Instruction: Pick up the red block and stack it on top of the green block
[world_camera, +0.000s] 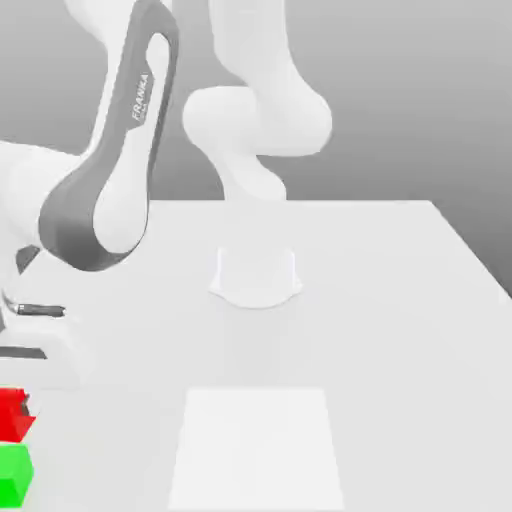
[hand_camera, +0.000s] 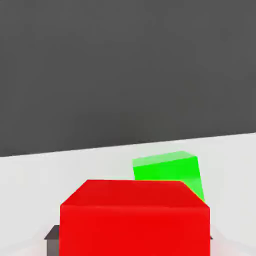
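A small, plain, matte bright red cube (world_camera: 14, 415) is seen, uniformly coloured and unpatterned. A small, plain, matte bright green cube (world_camera: 15, 474) of equal saturation is shown beside it, also unpatterned. The flat pale grey-white desk (world_camera: 400, 330) carries a slightly lighter white rectangular patch (world_camera: 257, 450). The robot arm (world_camera: 110, 170) is coloured white with dark grey panels. The background is graded grey.

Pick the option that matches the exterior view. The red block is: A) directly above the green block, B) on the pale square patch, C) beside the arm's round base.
A: the red block sits right above the green block at that view's lower left edge.
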